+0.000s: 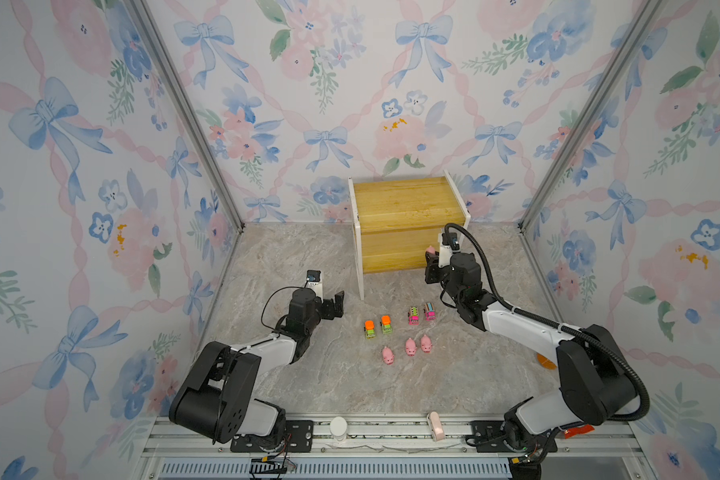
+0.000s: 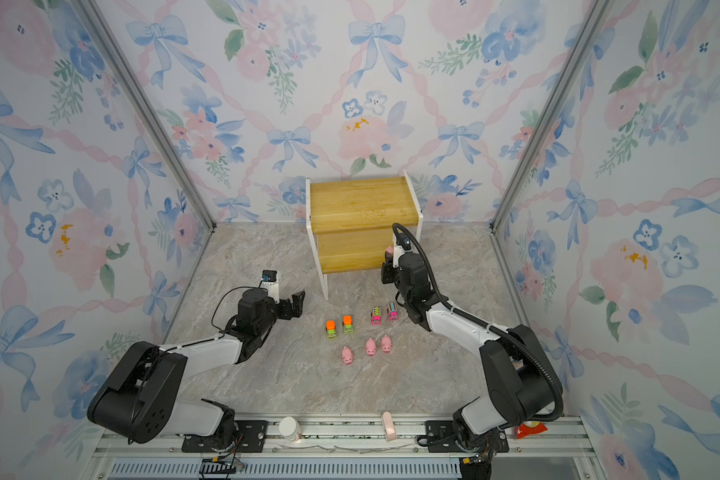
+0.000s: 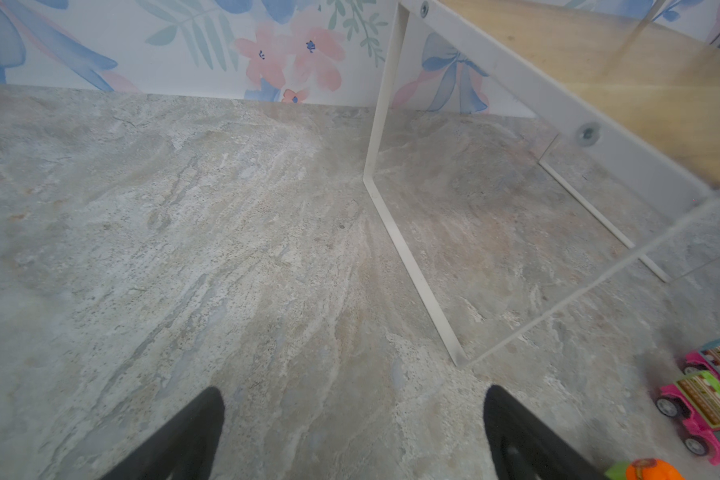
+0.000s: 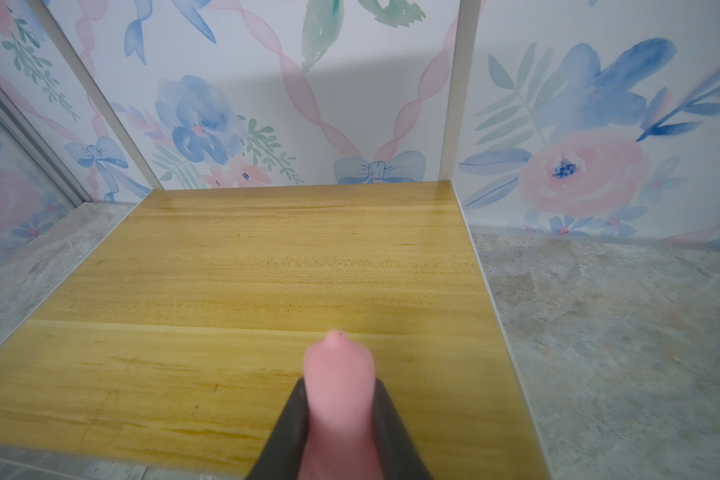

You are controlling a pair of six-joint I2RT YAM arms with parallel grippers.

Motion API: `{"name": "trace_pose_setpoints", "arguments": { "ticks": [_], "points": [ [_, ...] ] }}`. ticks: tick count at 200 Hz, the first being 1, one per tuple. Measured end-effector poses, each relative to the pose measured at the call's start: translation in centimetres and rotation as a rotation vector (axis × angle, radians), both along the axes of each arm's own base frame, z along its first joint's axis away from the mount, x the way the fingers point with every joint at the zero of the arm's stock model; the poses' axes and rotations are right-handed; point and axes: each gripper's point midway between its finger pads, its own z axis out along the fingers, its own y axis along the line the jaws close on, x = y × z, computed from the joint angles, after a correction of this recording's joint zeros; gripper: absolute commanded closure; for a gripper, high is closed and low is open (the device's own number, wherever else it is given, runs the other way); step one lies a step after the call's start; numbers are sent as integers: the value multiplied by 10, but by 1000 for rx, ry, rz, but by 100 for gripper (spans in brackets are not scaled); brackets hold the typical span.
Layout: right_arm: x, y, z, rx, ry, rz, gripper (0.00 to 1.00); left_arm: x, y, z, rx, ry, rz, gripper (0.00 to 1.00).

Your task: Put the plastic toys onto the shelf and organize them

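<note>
The shelf (image 1: pixel 408 208) (image 2: pixel 362 208) stands at the back wall, two yellowish boards in a white frame. My right gripper (image 1: pixel 433 258) (image 4: pixel 338 386) is shut on a pink pig (image 1: pixel 430 249) (image 4: pixel 337 374), held over the nearer, lower board (image 4: pixel 184 382) close to its right end. On the floor in front stand two green trucks (image 1: pixel 370 329) (image 1: pixel 386 324), two pink buses (image 1: pixel 413 316) (image 1: pixel 429 311) and three pigs (image 1: pixel 387 356) (image 1: pixel 410 347) (image 1: pixel 426 344). My left gripper (image 1: pixel 337 305) (image 3: pixel 352 399) hovers open and empty, left of the shelf's front leg (image 3: pixel 412 266).
Flowered walls close in the back and both sides. An orange object (image 1: pixel 545 360) lies half hidden behind the right arm. A white round cap (image 1: pixel 338 428) and a pale pink piece (image 1: pixel 434 424) sit on the front rail. Both buses (image 3: pixel 707 407) show at the left wrist view's edge.
</note>
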Motion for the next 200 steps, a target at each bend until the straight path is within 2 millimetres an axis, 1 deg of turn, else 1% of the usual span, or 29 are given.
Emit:
{"name": "trace_pose_setpoints", "arguments": {
  "ticks": [38,81,126,167,200],
  "points": [
    [1,0,1,-8,-12,-4,75,0,0,0,3,-1,-1,2],
    [3,-2,-3,-31,-11,-19,74,0,0,0,4,-1,-1,2],
    [5,-5,-3,-40,-18,-34,74,0,1,1,6,-4,1,2],
    [7,-5,-12,-54,-2,-37,73,0,1,1,6,-4,1,2],
    [9,-4,-12,-52,-9,-41,73,0,1,1,6,-4,1,2]
  ]
}}
